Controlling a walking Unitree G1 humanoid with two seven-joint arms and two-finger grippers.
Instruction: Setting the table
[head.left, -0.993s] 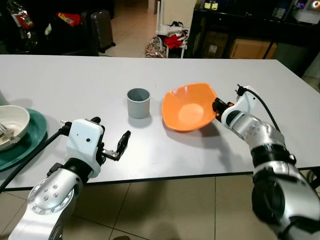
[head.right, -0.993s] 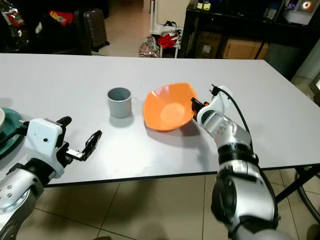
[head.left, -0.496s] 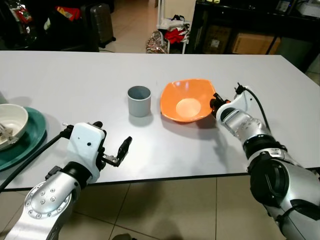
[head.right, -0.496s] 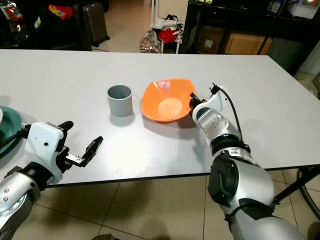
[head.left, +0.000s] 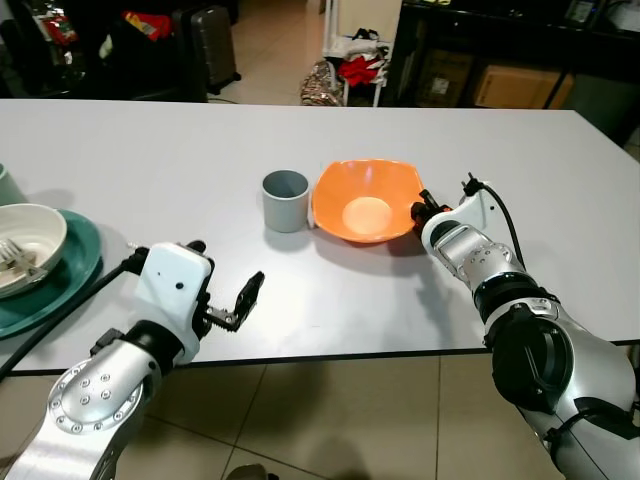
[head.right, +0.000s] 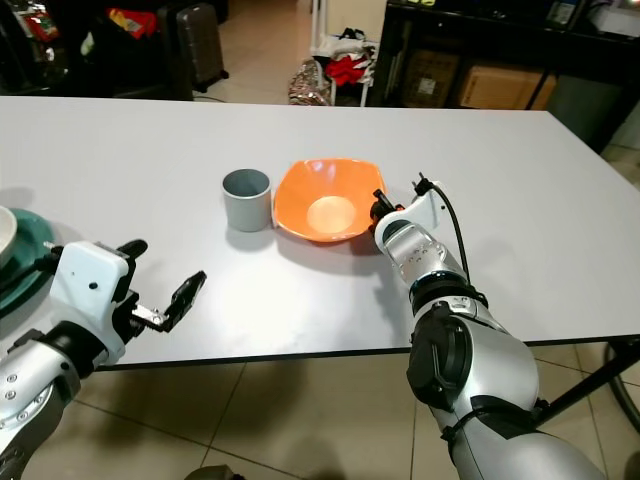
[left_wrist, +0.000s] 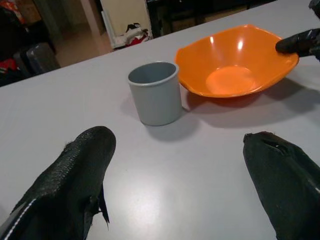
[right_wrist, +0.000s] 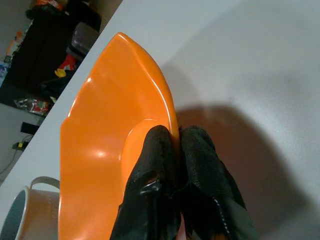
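Just left of the orange bowl (head.left: 365, 200) pinched in the right gripper's (head.left: 419, 209) jaws, a grey cup (head.left: 285, 200); left gripper (head.left: 232, 303) spread.

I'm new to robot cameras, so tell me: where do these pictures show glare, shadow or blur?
Left wrist view: white glints on the orange bowl, a soft shadow beneath it, and the near black fingers fairly sharp. Right wrist view: a broad shadow beside the bowl's rim. Eye views: sharp, with a dark background behind the white table.

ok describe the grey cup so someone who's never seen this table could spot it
On the long white table, look near the middle, where the right gripper pinches the rim of an orange bowl. The grey cup stands upright on the bowl's left side: small, straight-sided and plain, unlike the wide, shallow bowl.
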